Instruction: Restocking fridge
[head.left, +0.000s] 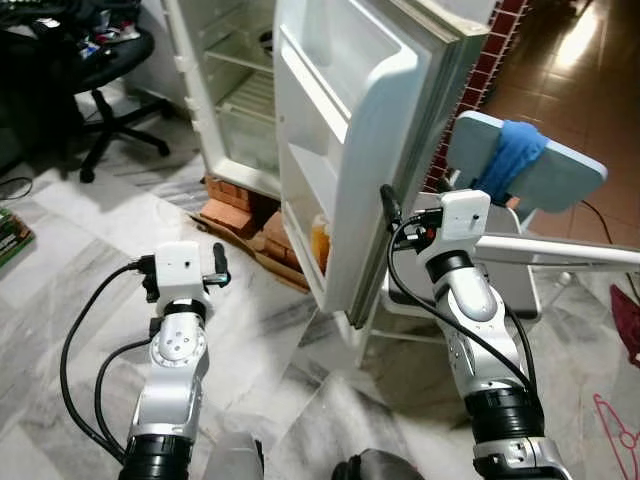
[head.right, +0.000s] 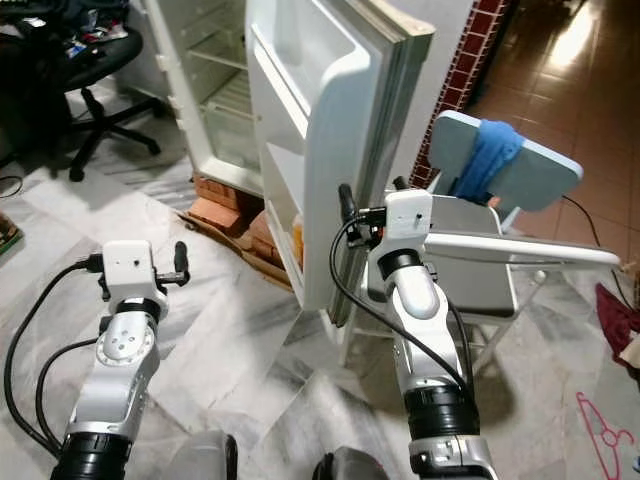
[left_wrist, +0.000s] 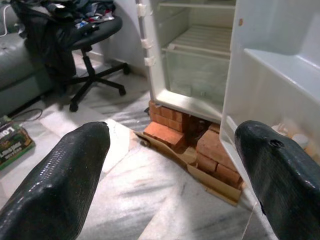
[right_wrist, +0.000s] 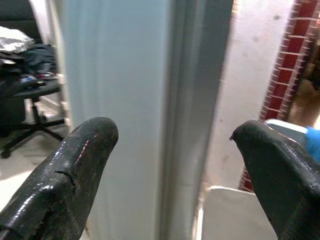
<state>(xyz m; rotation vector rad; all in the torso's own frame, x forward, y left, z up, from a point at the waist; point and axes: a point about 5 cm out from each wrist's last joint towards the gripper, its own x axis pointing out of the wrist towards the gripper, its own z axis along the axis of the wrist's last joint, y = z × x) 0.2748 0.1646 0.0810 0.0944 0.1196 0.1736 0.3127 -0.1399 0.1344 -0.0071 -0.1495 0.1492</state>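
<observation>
The white fridge (head.left: 240, 90) stands open with nearly bare shelves inside. Its door (head.left: 340, 120) swings out toward me. An orange container (head.left: 320, 245) sits in the door's lowest shelf (left_wrist: 280, 75). My right gripper (right_wrist: 174, 130) is open and raised right at the door's outer edge (right_wrist: 185, 100), which shows between its two spread fingers (head.left: 388, 205). My left gripper (left_wrist: 172, 132) is open and holds nothing. It hangs lower on the left and points at the fridge's base.
Red bricks (head.left: 235, 200) and cardboard prop up the fridge on the marble floor. A black office chair (head.left: 110, 90) piled with clothes stands at the left. A white chair with a blue cloth (head.left: 515, 155) and a white board (head.left: 560, 250) sit close on the right.
</observation>
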